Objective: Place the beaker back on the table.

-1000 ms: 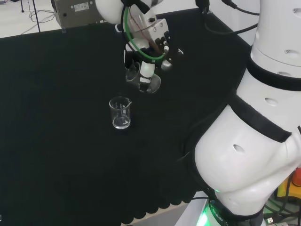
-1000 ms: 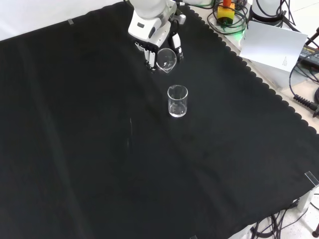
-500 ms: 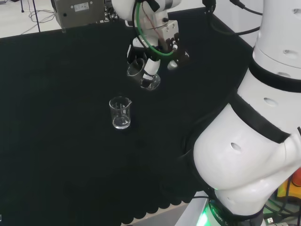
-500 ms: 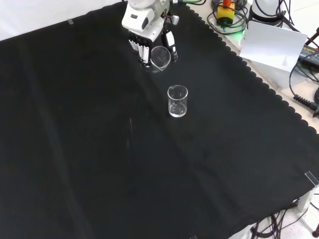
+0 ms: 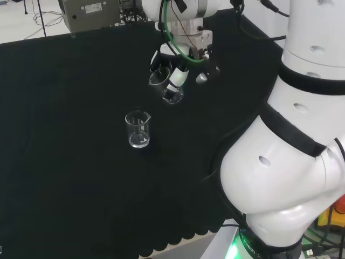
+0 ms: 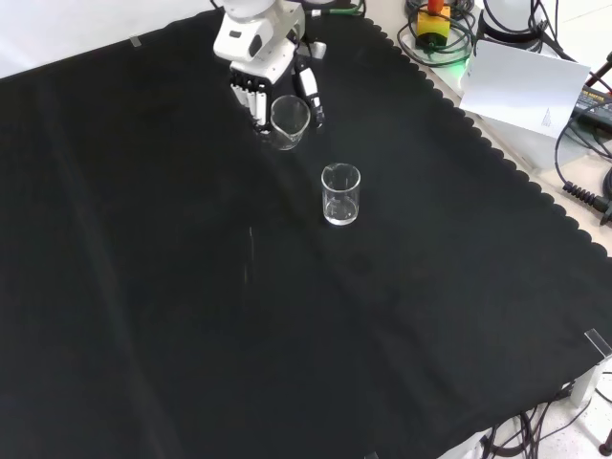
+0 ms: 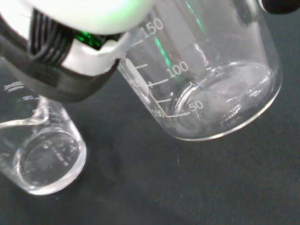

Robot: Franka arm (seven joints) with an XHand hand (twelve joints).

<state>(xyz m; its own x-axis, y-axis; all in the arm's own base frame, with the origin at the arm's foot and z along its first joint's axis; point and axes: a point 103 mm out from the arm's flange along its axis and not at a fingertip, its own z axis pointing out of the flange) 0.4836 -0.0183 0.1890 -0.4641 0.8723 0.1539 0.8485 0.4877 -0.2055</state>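
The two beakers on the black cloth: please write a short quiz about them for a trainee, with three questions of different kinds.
1. True or false: the hand holds a beaker clear of the black cloth.
2. In the front view, where does the free beaker stand relative to the held one? A) lower right B) upper left C) directly above
3. Fill in: the free beaker stands ____ on the cloth (upright or tipped over).

Key: 1 true; 2 A; 3 upright.
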